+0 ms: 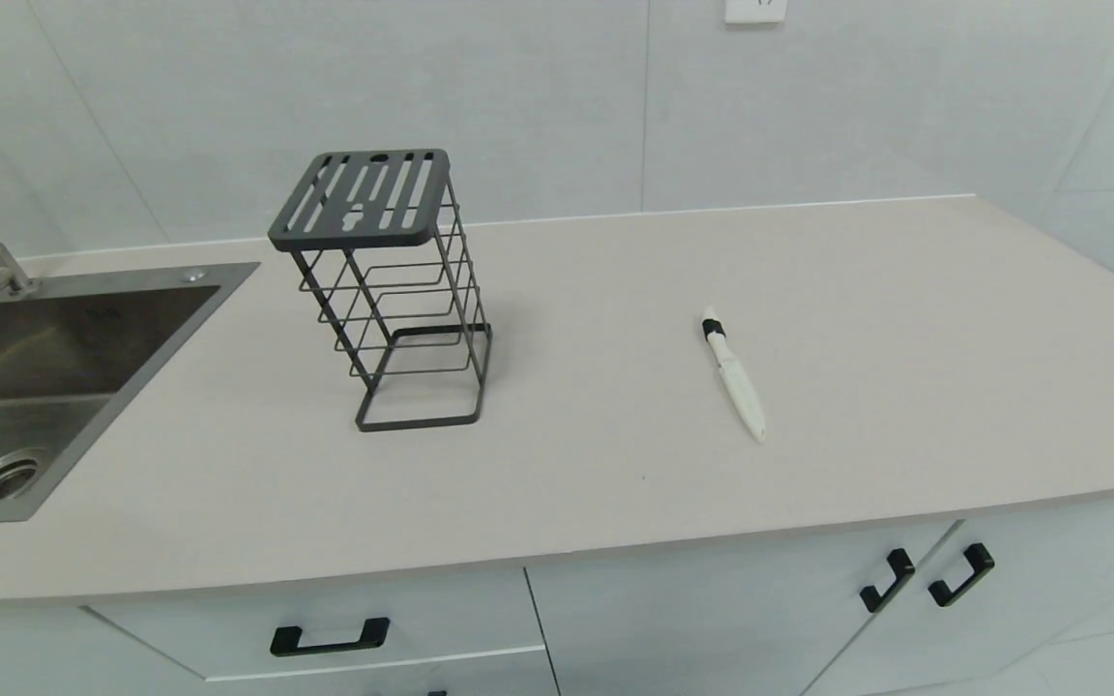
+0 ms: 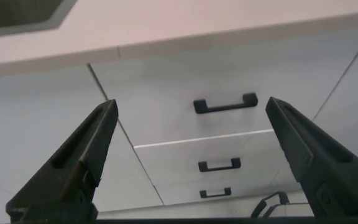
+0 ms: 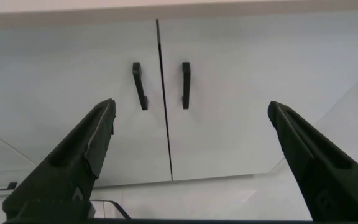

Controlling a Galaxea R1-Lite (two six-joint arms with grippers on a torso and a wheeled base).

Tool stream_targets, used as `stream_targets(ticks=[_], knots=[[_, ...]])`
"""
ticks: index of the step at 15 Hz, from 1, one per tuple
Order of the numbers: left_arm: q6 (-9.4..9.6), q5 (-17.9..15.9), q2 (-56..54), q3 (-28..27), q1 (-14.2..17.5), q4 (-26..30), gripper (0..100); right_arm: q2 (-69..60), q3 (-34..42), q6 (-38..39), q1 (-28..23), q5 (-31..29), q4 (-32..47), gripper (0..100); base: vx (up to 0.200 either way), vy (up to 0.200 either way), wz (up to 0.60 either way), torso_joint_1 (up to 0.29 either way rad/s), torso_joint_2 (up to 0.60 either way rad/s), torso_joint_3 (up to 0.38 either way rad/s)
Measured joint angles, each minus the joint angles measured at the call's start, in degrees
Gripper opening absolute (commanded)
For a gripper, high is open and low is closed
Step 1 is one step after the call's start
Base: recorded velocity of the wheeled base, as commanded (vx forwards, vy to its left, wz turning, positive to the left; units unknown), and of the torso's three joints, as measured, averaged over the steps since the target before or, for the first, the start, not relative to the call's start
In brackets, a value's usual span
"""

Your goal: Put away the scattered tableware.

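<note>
Right hand [image 3: 191, 106] is spread wide and holding nothing, held higher than the surface, facing the 2 cabinet doors [image 3: 160, 93]. Left hand [image 2: 191, 102] is just as wide and just as empty, facing the drawers [image 2: 225, 104] on its own side. The knife [image 1: 733, 375] lies flat on the surface [image 1: 615, 464] on the robot's right, point toward the front edge, black-banded end toward the wall, well apart from the rack [image 1: 383, 290]. The sink [image 1: 35, 367] sits beyond the rack to the left. I'd say this is the right hand's pick: move over the knife first, come down from above, fingers set across the knife, not along it, and close near the black band. It lies thin and flat, so go low before closing. Then it needs tipping point-down for 1 of the rack's top slots
</note>
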Motion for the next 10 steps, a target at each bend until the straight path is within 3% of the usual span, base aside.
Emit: stream_targets(ticks=[10], knots=[[-0.5,0.06,0.0,0.0,0.0,-0.05,100,0.0,0.0,-0.05,0.0,0.0,0.0,100,0.0,0.0,0.0,0.292,-0.55,-0.268]])
